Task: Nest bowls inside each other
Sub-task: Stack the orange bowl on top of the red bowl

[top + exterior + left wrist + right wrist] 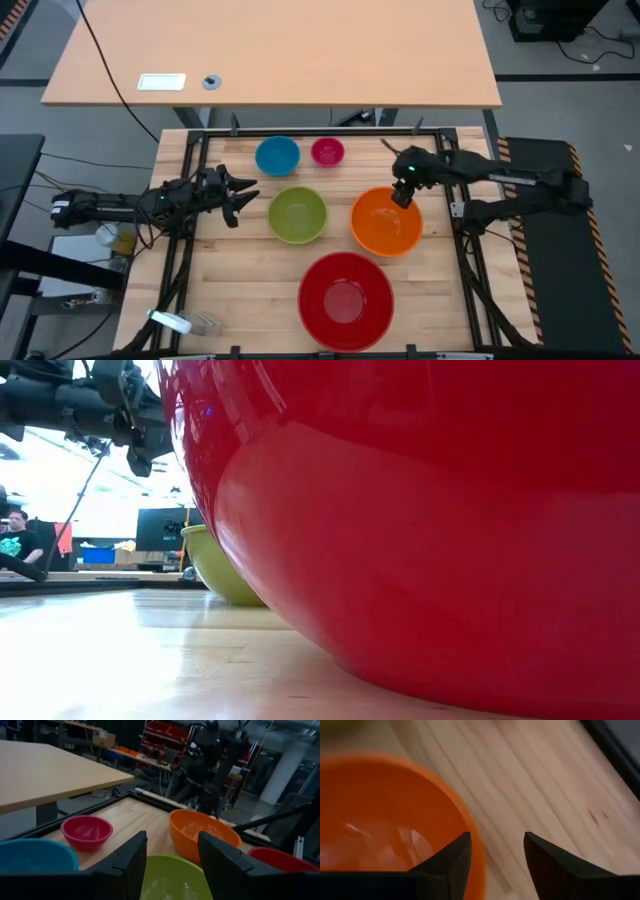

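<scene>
Five bowls stand upright on their bases on the wooden table: blue (pixel 277 155) and pink (pixel 327 151) at the far side, green (pixel 297 214) in the middle, orange (pixel 386 222) to its right, red (pixel 346 298) nearest the front edge. My left gripper (pixel 245 195) is open and points level at the green bowl (pixel 172 880) from the table's left, a little short of it. My right gripper (pixel 403 190) is open and slants down over the orange bowl's far rim (pixel 476 851), which runs under the gap between its fingers; it touches nothing that I can see.
Black frame rails (pixel 190 150) border the tabletop. A tan desk (pixel 280 50) stands beyond the far edge. A small white object (pixel 170 321) lies at the near left. The red bowl (pixel 420 540) fills the low view. A person (pixel 15 545) sits in the room behind.
</scene>
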Tool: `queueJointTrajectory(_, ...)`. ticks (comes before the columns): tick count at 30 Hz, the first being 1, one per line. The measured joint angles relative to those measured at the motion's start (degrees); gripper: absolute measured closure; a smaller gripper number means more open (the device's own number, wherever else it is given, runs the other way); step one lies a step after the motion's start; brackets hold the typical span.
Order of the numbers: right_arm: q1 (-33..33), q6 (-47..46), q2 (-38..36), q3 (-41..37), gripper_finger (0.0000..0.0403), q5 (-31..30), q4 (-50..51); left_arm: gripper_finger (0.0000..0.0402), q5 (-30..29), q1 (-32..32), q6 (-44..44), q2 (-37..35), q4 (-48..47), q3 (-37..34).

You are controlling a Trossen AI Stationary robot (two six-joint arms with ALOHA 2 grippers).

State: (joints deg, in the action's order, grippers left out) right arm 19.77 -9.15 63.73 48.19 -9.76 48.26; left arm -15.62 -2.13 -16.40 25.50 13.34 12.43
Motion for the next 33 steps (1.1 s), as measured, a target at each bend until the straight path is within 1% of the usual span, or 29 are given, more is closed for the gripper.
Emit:
queueJointTrajectory(2,1.5,2.5,3.8,2.4,0.0189,2.0,3.0,0.0223,0.0,0.0,0.1,0.7,0.5,0.0)
queueJointTrajectory(4,2.8,5.0,7.1,3.9,0.0175,6.1,4.4,0.0223,0.0,0.1,0.1,0.8,0.7,0.0)
queueJointTrajectory(7,3.7,7.1,11.1,4.4,0.0167,10.5,4.6,0.0223,0.0,0.2,0.1,0.8,0.7,0.0)
queueJointTrajectory(9,4.0,8.2,13.8,4.4,0.0169,11.4,4.8,0.0223,0.0,0.2,-0.2,0.8,0.7,0.0)
queueJointTrajectory(12,4.0,8.9,17.7,4.4,0.0180,10.2,5.0,0.0223,0.0,0.2,-0.8,0.8,0.7,0.0)
queueJointTrajectory(14,4.0,9.2,19.8,4.4,0.0195,9.1,5.0,0.0223,0.0,0.2,-0.8,0.8,0.7,0.0)
queueJointTrajectory(17,4.0,9.0,22.0,4.4,0.0227,9.1,4.4,0.0223,0.0,0.2,-0.8,0.8,0.7,0.0)
queueJointTrajectory(22,4.1,8.6,23.9,4.5,0.0302,9.2,3.5,0.0223,0.0,0.2,-0.8,0.8,0.7,0.0)
queueJointTrajectory(25,4.6,7.5,23.9,4.7,0.0348,12.6,3.6,0.0223,0.0,0.2,-0.8,0.8,0.6,0.0)
queueJointTrajectory(27,5.2,6.7,23.5,4.7,0.0371,15.7,3.0,0.0223,0.0,0.2,-0.8,0.8,0.7,0.0)
queueJointTrajectory(30,6.3,5.7,22.0,4.5,0.0385,16.9,2.5,0.0223,0.0,0.2,-0.8,0.8,0.6,0.0)
queueJointTrajectory(33,7.1,5.5,20.0,4.4,0.0385,15.7,2.4,0.0223,0.0,0.2,-0.8,0.8,0.7,0.0)
